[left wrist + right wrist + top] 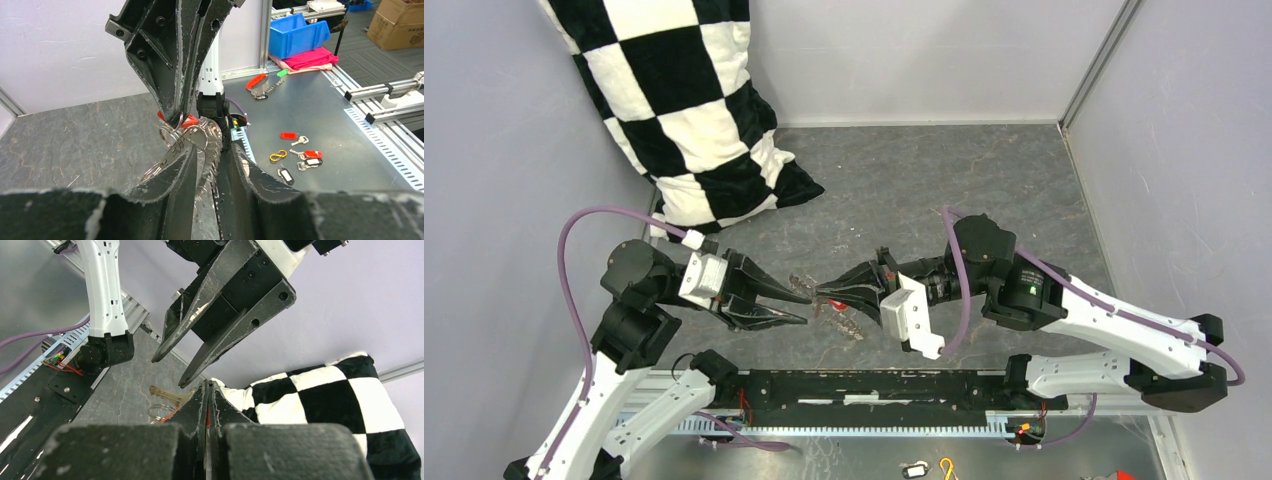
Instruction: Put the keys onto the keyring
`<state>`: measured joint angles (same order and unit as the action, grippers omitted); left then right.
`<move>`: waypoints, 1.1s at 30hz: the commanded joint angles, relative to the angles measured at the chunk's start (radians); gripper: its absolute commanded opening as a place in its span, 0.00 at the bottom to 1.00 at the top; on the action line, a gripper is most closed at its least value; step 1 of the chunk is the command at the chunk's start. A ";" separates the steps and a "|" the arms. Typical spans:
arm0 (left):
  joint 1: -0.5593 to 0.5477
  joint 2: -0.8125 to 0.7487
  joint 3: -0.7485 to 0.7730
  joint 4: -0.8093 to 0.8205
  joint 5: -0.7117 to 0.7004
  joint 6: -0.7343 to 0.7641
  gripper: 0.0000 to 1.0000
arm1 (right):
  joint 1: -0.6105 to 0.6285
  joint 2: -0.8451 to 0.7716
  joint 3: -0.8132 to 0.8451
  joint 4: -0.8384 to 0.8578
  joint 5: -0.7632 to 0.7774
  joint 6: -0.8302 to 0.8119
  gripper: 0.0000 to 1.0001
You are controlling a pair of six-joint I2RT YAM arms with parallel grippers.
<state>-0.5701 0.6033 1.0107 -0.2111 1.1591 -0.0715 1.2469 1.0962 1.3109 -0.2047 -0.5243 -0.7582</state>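
The keyring (846, 322) is held up above the dark table between the two grippers; in the left wrist view its toothed rim (216, 145) runs up through the gap between my left fingers. My left gripper (807, 308) (213, 148) has its jaws apart around that rim. My right gripper (822, 292) (176, 116) (208, 383) faces it tip to tip and is shut on the red-headed key (832, 301) (189, 121). The key's blade (167, 395) and a small split ring (161, 410) stick out beside the right fingers. In the right wrist view the left gripper (169, 372) hangs just above.
A black-and-white checkered pillow (689, 110) leans in the back left corner. White walls close the back and sides. A black rail (874, 385) runs along the near edge. Beyond it lie a yellow hook (277, 156) and red and dark tags (312, 154).
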 commanded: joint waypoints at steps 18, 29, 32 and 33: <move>-0.004 0.072 0.178 -0.277 -0.223 0.374 0.32 | -0.066 0.004 0.105 -0.016 -0.158 0.070 0.00; -0.004 0.084 0.261 -0.336 -0.337 0.339 0.52 | -0.066 0.029 0.142 -0.030 0.055 0.145 0.00; -0.005 0.078 0.267 -0.343 -0.364 0.341 0.57 | -0.065 0.044 0.158 -0.041 0.108 0.160 0.00; -0.004 0.078 0.270 -0.348 -0.365 0.340 0.57 | -0.066 0.049 0.160 -0.039 0.125 0.167 0.00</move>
<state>-0.5701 0.6884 1.2438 -0.5480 0.8608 0.2592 1.1835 1.1351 1.4078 -0.2878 -0.5053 -0.6342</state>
